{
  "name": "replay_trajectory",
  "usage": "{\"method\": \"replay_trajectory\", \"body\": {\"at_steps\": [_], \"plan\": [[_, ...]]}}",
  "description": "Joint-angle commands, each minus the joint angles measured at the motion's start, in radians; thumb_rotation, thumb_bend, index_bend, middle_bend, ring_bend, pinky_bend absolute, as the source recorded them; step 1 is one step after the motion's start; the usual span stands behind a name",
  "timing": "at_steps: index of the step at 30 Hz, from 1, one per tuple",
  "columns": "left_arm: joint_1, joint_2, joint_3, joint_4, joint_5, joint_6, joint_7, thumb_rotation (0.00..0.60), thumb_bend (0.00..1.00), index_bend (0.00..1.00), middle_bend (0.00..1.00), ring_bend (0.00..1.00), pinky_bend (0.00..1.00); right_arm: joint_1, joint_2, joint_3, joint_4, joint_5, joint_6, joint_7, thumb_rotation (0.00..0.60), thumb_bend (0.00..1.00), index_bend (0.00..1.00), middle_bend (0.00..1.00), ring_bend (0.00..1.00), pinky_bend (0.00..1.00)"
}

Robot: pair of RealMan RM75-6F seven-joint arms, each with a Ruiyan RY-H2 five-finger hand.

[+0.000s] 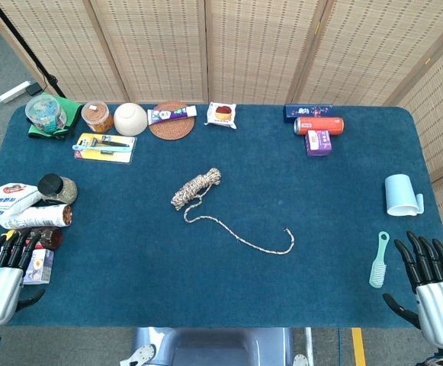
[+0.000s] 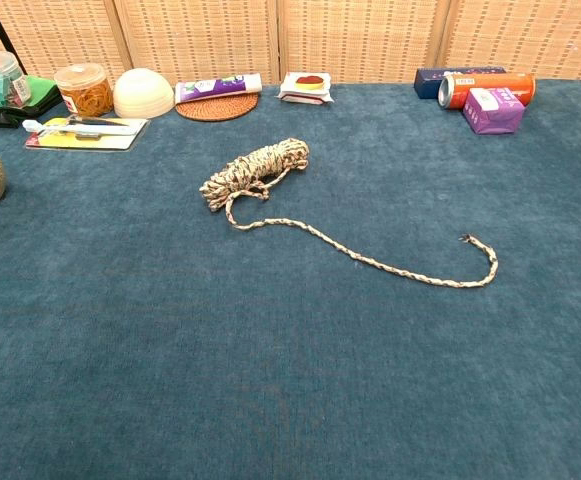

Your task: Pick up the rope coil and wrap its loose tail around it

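Both hands wait at the near table edge, left hand (image 1: 0, 282) and right hand (image 1: 433, 290), fingers spread, holding nothing. Out in the middle lies the rope coil (image 1: 196, 187), its loose tail (image 1: 240, 235) curling rightward. Grab the fat bundle first, not the skinny tail.

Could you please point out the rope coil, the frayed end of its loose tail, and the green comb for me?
rope coil (image 2: 258, 170), chest view, middle of the wound bundle.
loose tail (image 2: 467, 238), chest view, its frayed free end.
green comb (image 1: 378, 261), head view, mid-length of its body.
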Motion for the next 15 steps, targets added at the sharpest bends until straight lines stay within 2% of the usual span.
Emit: {"method": "replay_trajectory", "body": {"at_steps": [1,4,15], "plan": [[0.002,0.003,-0.001,-0.001,-0.001,0.003,-0.008,0.600,0.05,0.00,0.00,0.00,0.00,0.001,0.001,0.003,-0.005,0.006,-0.003,0.001,0.600,0.00,0.00,0.00,0.00,0.00],[0.003,0.009,-0.001,-0.002,-0.003,0.006,-0.019,0.600,0.05,0.00,0.00,0.00,0.00,-0.001,0.010,0.011,-0.014,0.019,0.008,0.018,0.600,0.00,0.00,0.00,0.00,0.00],[0.002,0.024,0.007,-0.003,0.019,0.008,-0.047,0.600,0.05,0.00,0.00,0.00,0.00,0.005,-0.011,-0.013,-0.006,-0.018,-0.020,-0.015,0.600,0.00,0.00,0.00,0.00,0.00]]}}
